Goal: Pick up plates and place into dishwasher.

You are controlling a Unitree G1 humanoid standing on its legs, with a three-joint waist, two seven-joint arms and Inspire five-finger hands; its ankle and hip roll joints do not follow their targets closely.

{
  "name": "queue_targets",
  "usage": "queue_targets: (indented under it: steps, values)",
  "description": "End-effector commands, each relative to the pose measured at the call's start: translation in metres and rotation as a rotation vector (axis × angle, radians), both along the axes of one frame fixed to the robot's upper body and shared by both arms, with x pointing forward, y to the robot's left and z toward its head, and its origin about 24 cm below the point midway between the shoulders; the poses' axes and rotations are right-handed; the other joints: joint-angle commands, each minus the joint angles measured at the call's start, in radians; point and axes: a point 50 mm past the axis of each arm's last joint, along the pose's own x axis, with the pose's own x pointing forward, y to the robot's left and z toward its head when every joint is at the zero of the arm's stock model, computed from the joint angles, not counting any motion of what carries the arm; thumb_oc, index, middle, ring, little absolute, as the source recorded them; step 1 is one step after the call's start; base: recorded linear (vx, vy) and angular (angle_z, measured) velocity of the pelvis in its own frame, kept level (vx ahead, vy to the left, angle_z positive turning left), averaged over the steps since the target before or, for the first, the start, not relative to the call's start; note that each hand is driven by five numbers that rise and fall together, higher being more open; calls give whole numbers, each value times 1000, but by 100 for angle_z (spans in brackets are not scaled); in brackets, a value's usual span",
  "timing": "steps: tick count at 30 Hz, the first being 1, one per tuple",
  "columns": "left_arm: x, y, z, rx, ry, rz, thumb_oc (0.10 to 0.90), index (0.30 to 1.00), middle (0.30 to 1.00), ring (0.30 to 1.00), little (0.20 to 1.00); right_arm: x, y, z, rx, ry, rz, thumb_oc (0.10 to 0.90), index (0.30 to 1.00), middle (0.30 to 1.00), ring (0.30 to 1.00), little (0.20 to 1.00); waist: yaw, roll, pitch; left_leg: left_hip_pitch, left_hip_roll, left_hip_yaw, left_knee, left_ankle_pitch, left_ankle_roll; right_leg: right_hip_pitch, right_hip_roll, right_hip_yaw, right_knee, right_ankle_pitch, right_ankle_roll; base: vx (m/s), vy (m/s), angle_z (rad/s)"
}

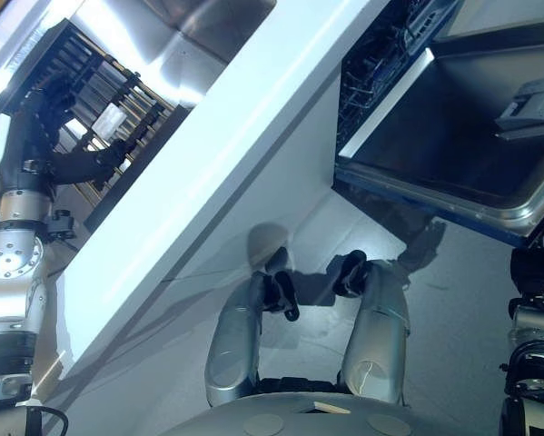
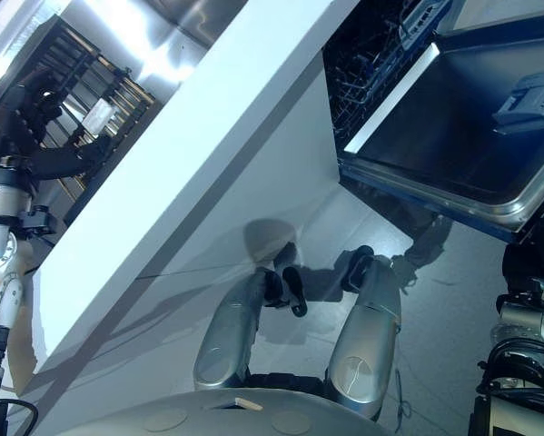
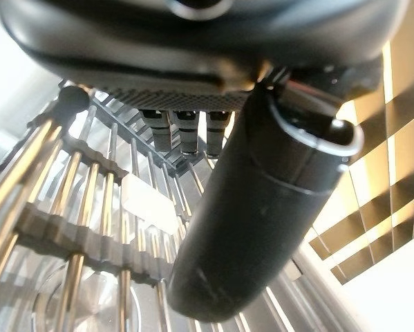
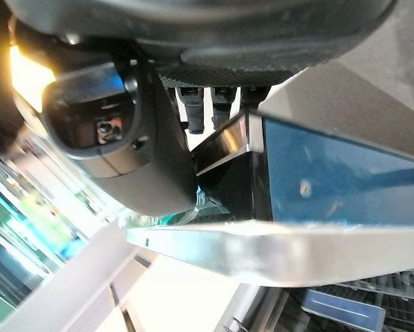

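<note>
Dishwasher [image 1: 453,136] door open, partly raised – left robot hand [image 1: 108,156] over dish rack [image 1: 90,100], fingers relaxed; right robot hand [image 4: 124,138] – grip unreadable.

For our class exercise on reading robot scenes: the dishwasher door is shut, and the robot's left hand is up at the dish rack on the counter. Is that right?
Not quite. The dishwasher door is open, folded partly down with its steel inner face up and the dark racks visible behind it, as the left eye view shows. The rest stands: the left hand is up at the dish rack on the counter.
</note>
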Motion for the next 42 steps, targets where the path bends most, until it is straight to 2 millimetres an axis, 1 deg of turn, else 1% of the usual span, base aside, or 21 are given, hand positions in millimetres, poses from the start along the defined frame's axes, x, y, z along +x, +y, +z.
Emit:
queue_targets:
  steps: [1,3,7,15,16,19,23,24,25,26,27,29,30,31,33,34,35,36,38,39,42]
  values:
    - [-2,-29,-29,-110,-47,-80,800,900,900,900,900,80,124,81,-250,-442,856,800,900,900,900,900,68,-82,37,-10,47,28,48,-50,5,53,0,69,121,-123,70,-26,22,-29]
    - [-1,-29,-27,-105,-55,-82,800,900,900,900,900,85,148,98,-308,-475,996,800,900,900,900,900,80,-89,37,-19,52,28,48,-43,2,53,-1,61,111,-113,77,-35,27,-30]
    - [2,-28,-21,-95,-73,-90,800,900,900,900,900,89,184,122,-410,-523,1170,800,900,900,900,900,96,-97,37,-31,53,22,39,-26,-2,51,2,57,94,-97,81,-35,36,-14]
    - [6,-35,-24,-106,-75,-98,800,900,900,900,900,74,253,161,-467,-769,1416,800,900,900,900,900,126,-93,37,-10,31,10,-5,-1,4,74,7,50,76,-80,88,4,52,-11]
    - [6,-34,-24,-107,-75,-97,800,900,900,900,900,73,255,162,-467,-776,1424,800,900,900,900,900,127,-93,37,-9,30,10,-7,0,5,76,7,49,75,-79,88,28,57,55]
    - [4,-35,-29,-125,-71,-91,800,900,900,900,900,60,279,182,-478,-859,1462,800,900,900,900,900,141,-87,37,27,14,8,-36,8,9,105,4,42,66,-74,92,43,78,37]
    - [4,-36,-31,-145,-75,-88,800,900,900,900,900,55,287,196,-536,-894,1385,800,900,900,900,900,149,-81,37,63,2,11,-76,16,13,126,-2,38,59,-63,99,22,83,54]
    - [3,-36,-32,-152,-76,-88,800,900,900,900,900,57,283,199,-548,-877,1292,800,900,900,900,900,148,-79,37,77,-3,12,-95,20,14,133,-3,40,56,-53,106,18,103,58]
    - [2,-34,-34,-164,-75,-84,800,900,900,900,900,63,272,201,-545,-843,1148,800,900,900,900,900,145,-78,37,97,-9,13,-120,25,16,141,-2,43,50,-41,113,21,112,50]
    - [2,-34,-35,-170,-76,-82,800,900,900,900,900,65,266,202,-550,-830,1071,800,900,900,900,900,142,-77,37,109,-12,14,-135,27,18,145,-1,46,48,-32,117,25,135,25]
    - [-1,-33,-38,-185,-77,-74,800,900,900,900,900,70,251,197,-585,-761,893,800,900,900,900,900,135,-78,37,136,-19,15,-176,39,23,158,3,51,31,-8,128,31,134,14]
    - [-7,-34,-46,-209,-78,-55,800,900,900,900,900,72,214,178,-661,-592,573,800,900,900,900,900,119,-83,37,183,-29,18,-233,49,28,180,6,59,4,34,149,-12,140,16]
    - [-10,-36,-48,-220,-82,-44,800,900,900,900,900,69,194,167,-733,-505,434,800,900,900,900,900,112,-86,33,197,-32,33,-274,82,36,186,6,44,-28,72,138,-52,129,24]
    - [-15,-37,-53,-232,-80,-28,800,900,900,900,900,63,172,152,-801,-393,294,800,900,900,900,900,101,-88,20,222,-36,36,-318,91,36,194,10,50,-50,96,147,-51,123,32]
    - [-24,-37,-59,-251,-83,-1,800,900,900,900,900,50,143,124,-907,-205,131,800,900,900,900,900,80,-95,1,261,-48,32,-380,108,36,207,19,70,-89,137,161,21,109,35]
    - [-30,-36,-62,-250,-78,11,800,900,900,900,900,39,128,106,-936,-111,90,800,900,900,900,900,69,-100,-13,283,-59,30,-414,116,35,213,25,82,-111,162,172,20,68,23]
    - [-32,-36,-63,-250,-78,15,800,900,900,900,900,34,123,99,-952,-67,72,800,900,900,900,900,65,-103,-18,292,-63,28,-427,120,34,216,28,86,-121,170,175,41,59,13]
    - [-38,-35,-67,-253,-74,27,800,900,900,900,900,19,107,72,-1020,94,49,800,900,900,900,900,53,-110,-40,328,-78,24,-482,134,29,234,35,94,-161,199,186,44,44,7]
    - [-43,-34,-70,-248,-67,40,800,900,900,900,900,5,97,42,-1046,263,70,800,900,900,900,900,42,-114,-69,373,-93,24,-549,150,23,255,44,95,-201,222,196,55,39,7]
    - [-44,-34,-71,-249,-65,41,800,900,900,900,900,4,97,40,-1045,276,73,800,900,900,900,900,41,-114,-71,380,-94,23,-558,153,22,259,45,93,-207,224,196,51,22,3]
    - [-44,-35,-76,-244,-51,48,800,900,900,900,900,-15,89,-18,-987,570,178,800,900,900,900,900,34,-118,-120,453,-120,16,-662,179,9,313,68,79,-291,253,205,57,30,-3]
